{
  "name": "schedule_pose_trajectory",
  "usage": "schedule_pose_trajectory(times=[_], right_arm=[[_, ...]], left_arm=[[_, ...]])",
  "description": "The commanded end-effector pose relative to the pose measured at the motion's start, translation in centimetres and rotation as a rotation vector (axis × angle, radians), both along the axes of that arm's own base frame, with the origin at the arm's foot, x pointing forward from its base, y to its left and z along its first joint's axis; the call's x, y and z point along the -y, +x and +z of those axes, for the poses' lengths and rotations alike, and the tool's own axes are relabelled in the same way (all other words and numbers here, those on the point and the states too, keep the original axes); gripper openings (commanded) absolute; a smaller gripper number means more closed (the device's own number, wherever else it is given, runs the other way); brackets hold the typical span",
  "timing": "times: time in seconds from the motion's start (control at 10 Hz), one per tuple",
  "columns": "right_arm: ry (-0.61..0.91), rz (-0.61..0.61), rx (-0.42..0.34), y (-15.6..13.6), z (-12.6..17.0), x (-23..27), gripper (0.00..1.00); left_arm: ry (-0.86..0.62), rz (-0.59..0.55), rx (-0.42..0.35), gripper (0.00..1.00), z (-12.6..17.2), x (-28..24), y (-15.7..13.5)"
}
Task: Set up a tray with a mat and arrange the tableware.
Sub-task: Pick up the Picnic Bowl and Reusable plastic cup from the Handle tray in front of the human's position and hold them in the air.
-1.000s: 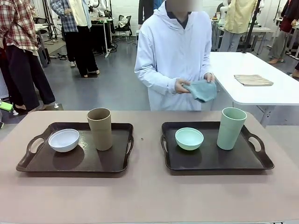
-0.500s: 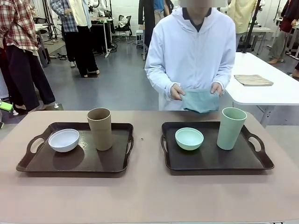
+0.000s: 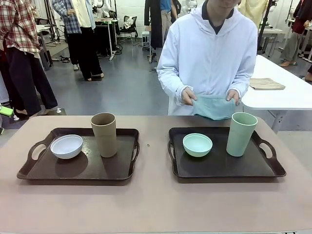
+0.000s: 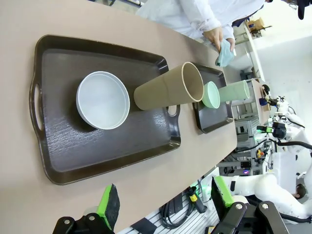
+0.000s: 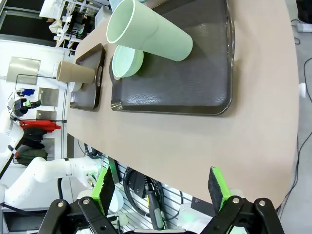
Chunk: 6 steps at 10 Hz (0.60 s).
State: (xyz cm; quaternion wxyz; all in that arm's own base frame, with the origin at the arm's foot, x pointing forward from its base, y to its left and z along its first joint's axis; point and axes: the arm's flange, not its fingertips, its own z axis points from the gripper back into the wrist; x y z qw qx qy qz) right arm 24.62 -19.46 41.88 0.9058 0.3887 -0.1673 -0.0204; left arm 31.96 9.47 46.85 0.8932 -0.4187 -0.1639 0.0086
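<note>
Left tray [image 3: 122, 165]: dark wood-grain texture, low sheen.
Right tray [image 3: 219, 165]: same grained finish, faint reflections.
White bowl [image 3: 67, 146]: smooth, plastic look, satin.
Mint green bowl [image 3: 197, 145]: smooth, satin.
Brown tumbler [image 3: 104, 135]: smooth, matt.
Pale green tumbler [image 3: 241, 134]: smooth, matt.
Mat [image 3: 213, 107]: soft cloth, creased.
Table [image 3: 156, 204]: smooth, matt top.

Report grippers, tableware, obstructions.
Left gripper, right gripper open, empty. White bowl, brown tumbler on left tray; mint bowl, green tumbler on right tray. Person holds cloth, far edge.
</note>
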Motion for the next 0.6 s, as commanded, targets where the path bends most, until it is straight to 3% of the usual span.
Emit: schedule_pose_trajectory(times=[0.0,0.5], right_arm=[[0.021,0.007,0.022,0.17,-0.08,0.23,1.0],[0.021,0.007,0.022,0.17,-0.08,0.23,1.0]], left_arm=[[-0.018,-0.011,0.025,1.0,0.04,-0.2,-0.09],[-0.018,-0.011,0.025,1.0,0.04,-0.2,-0.09]])
